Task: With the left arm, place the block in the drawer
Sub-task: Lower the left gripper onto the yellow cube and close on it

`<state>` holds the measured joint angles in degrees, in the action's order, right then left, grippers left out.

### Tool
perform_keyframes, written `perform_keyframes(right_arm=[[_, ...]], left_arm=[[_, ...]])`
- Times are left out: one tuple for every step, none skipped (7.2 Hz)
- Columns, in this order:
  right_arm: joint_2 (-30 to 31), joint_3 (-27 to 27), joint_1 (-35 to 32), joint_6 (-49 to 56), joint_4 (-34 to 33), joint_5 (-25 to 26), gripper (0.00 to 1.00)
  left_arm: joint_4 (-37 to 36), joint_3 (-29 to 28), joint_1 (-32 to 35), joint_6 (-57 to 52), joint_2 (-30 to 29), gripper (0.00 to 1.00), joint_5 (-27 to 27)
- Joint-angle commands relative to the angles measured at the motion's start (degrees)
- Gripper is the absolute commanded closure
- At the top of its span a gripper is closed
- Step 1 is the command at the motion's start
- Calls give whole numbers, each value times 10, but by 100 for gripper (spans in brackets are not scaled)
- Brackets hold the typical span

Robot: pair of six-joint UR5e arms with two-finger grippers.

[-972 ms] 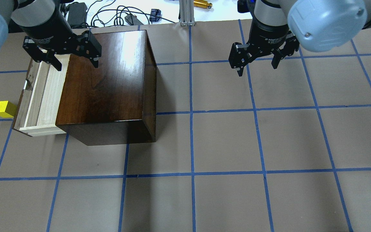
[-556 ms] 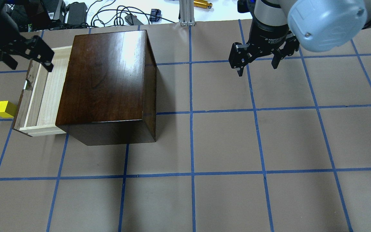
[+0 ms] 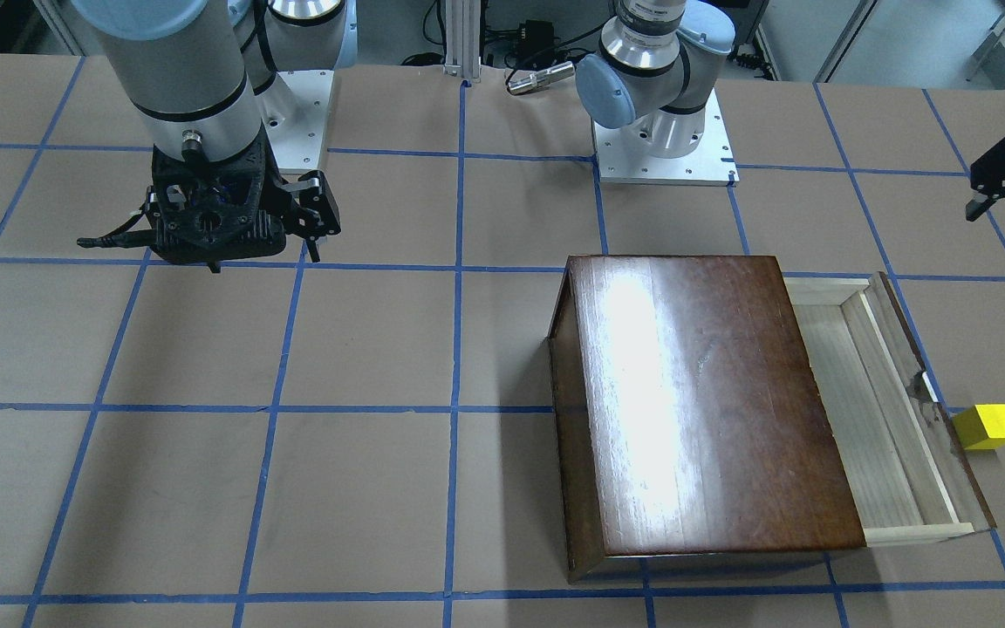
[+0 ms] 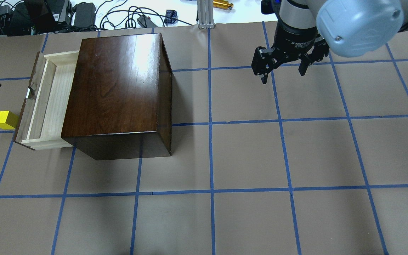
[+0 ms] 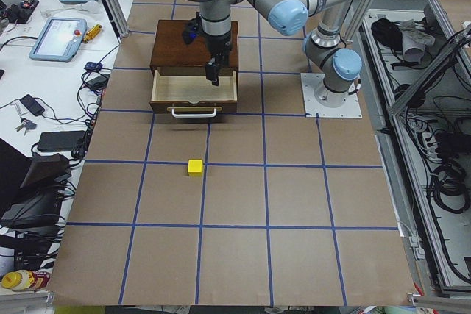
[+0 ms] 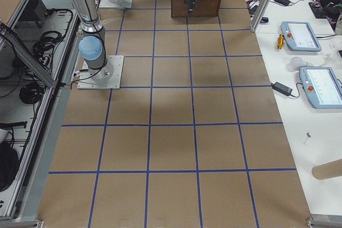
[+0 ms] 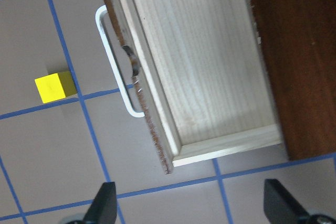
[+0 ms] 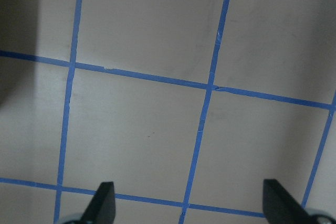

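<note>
Block [image 7: 54, 86] well apart from wide-open, empty left gripper [image 7: 191, 199].

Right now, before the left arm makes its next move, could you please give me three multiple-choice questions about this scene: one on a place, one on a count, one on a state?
1. Where is the block?
A. inside the drawer
B. on the table, outside the drawer's front panel
C. between the fingers of the left gripper

2. How many yellow blocks are in view?
A. one
B. two
C. three

3. The drawer is:
A. shut
B. pulled open and empty
C. pulled open, with the block inside

Answers:
1 B: the left wrist view shows the block on the table beyond the front panel, and the left gripper is open and holds nothing.
2 A: each view that shows the block shows only one.
3 B: only bare pale wood shows inside the drawer.
</note>
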<state>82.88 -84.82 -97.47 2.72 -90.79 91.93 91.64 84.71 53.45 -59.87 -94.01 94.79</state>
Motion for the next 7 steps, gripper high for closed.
perform_keyframes(right_arm=[[0, 0, 0, 0, 0, 0, 0], [0, 0, 0, -1, 0, 0, 0], [0, 0, 0, -1, 0, 0, 0], [0, 0, 0, -1, 0, 0, 0], [0, 0, 0, -1, 0, 0, 0], [0, 0, 0, -1, 0, 0, 0], [0, 0, 0, -1, 0, 0, 0]], left_arm=[[-44, 2, -47, -204, -53, 0, 0], [-86, 6, -57, -306, -78, 0, 3], [-121, 9, -69, -414, -104, 0, 1], [-161, 12, -72, -489, -127, 0, 0], [-188, 15, -72, -536, -148, 0, -2], [-216, 16, -72, -601, -173, 0, -4], [-241, 15, -72, -625, -194, 0, -4]])
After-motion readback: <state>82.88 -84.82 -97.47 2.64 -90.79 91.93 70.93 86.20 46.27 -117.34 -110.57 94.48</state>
